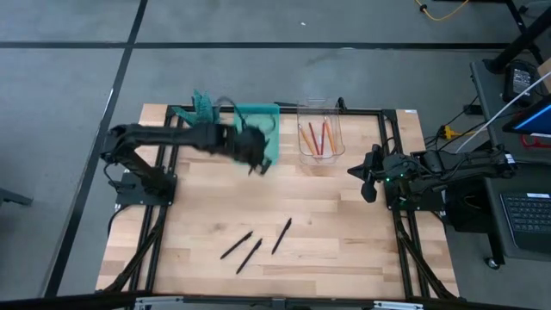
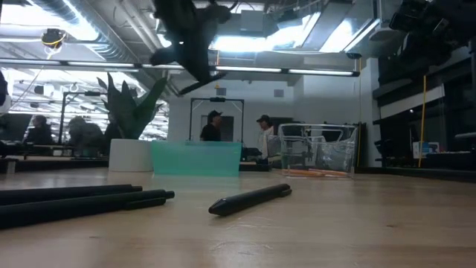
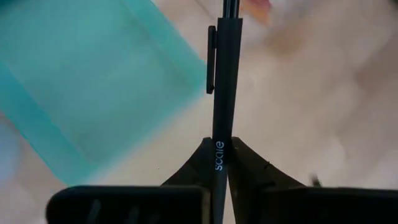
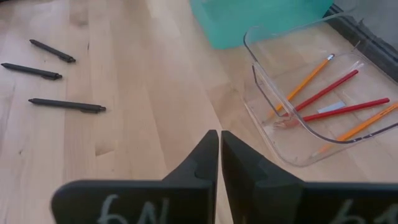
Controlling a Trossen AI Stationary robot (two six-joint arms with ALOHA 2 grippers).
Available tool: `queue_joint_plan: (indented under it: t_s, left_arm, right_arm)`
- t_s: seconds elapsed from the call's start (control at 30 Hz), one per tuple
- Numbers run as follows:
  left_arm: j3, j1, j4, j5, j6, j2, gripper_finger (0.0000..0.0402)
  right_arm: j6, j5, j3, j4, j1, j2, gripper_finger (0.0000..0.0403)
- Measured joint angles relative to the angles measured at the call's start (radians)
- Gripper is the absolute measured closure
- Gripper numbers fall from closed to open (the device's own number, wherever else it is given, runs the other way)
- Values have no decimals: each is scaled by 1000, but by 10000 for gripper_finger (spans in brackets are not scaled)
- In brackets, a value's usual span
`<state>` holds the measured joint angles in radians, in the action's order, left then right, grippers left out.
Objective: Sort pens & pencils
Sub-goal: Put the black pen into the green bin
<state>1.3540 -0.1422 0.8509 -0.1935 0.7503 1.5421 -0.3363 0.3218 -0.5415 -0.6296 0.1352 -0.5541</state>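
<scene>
Nearest the front edge of the table (image 1: 207,275), three black pens (image 1: 258,244) lie loose on the wood, two close together and the third just to their right, all slanted; in the low view they lie flat in the foreground (image 2: 249,199). Beyond them the middle of the table is bare wood.

Farther back, the left gripper (image 1: 256,162) hangs above the table beside the teal bin (image 1: 263,129), its fingers (image 3: 249,171) clenched on a fourth pen (image 3: 222,93) that sticks out past the fingertips, its clip showing. The low view shows this pen raised well clear of the table, tilted.

To the right, the right gripper (image 1: 368,176) waits near the table's right edge, its fingers (image 4: 202,158) pressed together and holding nothing.

At the back, the clear tray (image 1: 320,146) stands just right of the teal bin and holds the pencils (image 1: 317,138): two orange and two red, lying inside it (image 4: 323,93). Past the table, people stand in the room.
</scene>
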Motion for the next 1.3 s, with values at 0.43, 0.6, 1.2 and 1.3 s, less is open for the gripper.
queue_joint_plan:
  t_s: [0.43, 0.6, 1.2, 1.3]
  left_arm:
    - [39, -409, -13, 112, -130, 62, 386]
    - [38, -406, -10, 133, -124, 137, 386]
    - [38, -441, -133, 159, -104, 336, 385]
    - [38, -448, -134, 159, -97, 347, 385]
  right_arm:
    - [0, 0, 0, 1, 0, 0, 382]
    - [0, 0, 0, 1, 0, 0, 382]
    - [1, 0, 0, 1, 0, 0, 382]
    - [1, 0, 0, 1, 0, 0, 382]
